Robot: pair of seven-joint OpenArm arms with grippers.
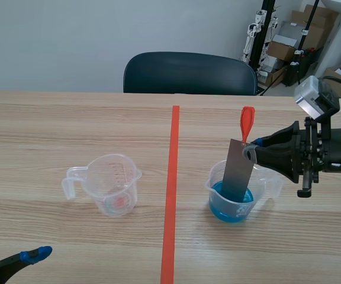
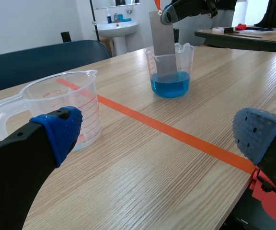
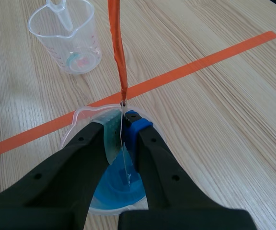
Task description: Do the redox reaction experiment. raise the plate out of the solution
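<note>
1. Gripping the grey plate (image 1: pixel 237 173) near its upper edge, our right end effector (image 1: pixel 251 152) presses one pad on each face of the sheet.
2. We see the plate leaning in the clear beaker (image 1: pixel 213 184), its lower end in the blue solution (image 1: pixel 225 211), with an orange strip (image 1: pixel 247 121) rising from its top.
3. The beaker stands on the bench (image 1: pixel 52 130), on the right arm's side of the tape line (image 1: pixel 171 177).
4. Our left end effector (image 2: pixel 159 133) hangs low over the bench's near left corner, fingers wide apart, holding nothing.
5. Ahead of it, across the tape from the beaker and well apart, we see a clear measuring cup (image 1: pixel 108 171).
6. Beyond the bench's far edge we see a dark chair (image 1: pixel 188 74).
</note>
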